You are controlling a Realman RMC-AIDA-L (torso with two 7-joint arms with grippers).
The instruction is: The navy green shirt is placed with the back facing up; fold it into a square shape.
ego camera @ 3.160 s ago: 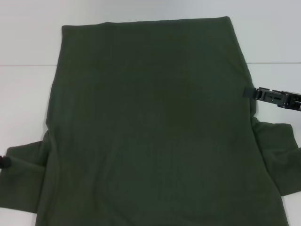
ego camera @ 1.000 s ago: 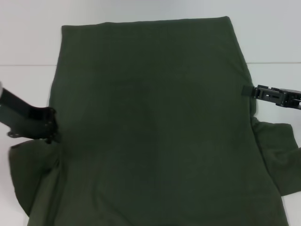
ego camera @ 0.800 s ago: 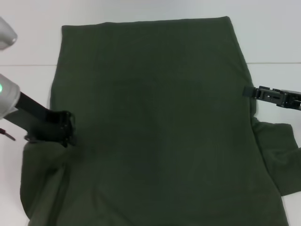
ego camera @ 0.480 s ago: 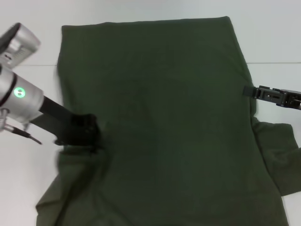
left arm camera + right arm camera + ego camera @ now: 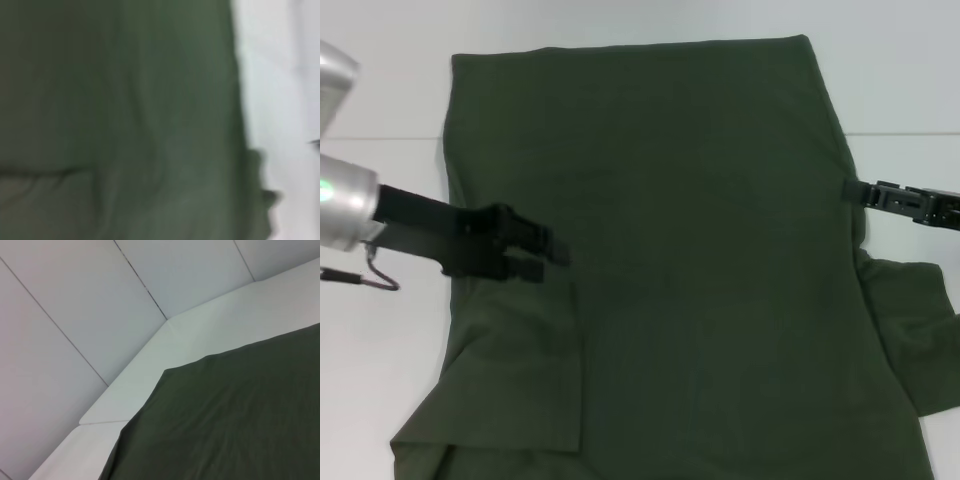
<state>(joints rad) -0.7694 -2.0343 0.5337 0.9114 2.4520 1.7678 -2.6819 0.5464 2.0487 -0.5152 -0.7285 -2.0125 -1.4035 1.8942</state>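
The navy green shirt (image 5: 700, 250) lies spread back-up on the white table (image 5: 380, 90) and fills most of the head view. Its left sleeve (image 5: 515, 370) is folded inward onto the body, with a straight edge down the near left. My left gripper (image 5: 545, 258) hovers over the shirt just above that fold, open, with nothing between its fingers. My right gripper (image 5: 850, 190) sits at the shirt's right edge, by the spread right sleeve (image 5: 910, 330). The left wrist view shows the shirt (image 5: 120, 120) close up; the right wrist view shows the shirt's far corner (image 5: 230, 415).
White table surface (image 5: 200, 335) surrounds the shirt on the left, right and far sides, and a panelled wall (image 5: 75, 300) rises behind it. A thin cable (image 5: 360, 278) hangs off the left arm over the table.
My left gripper carried the left sleeve rightward from the table's left edge onto the shirt's body. The sleeve now lies flat and the fingers stand apart. The right gripper hardly moved.
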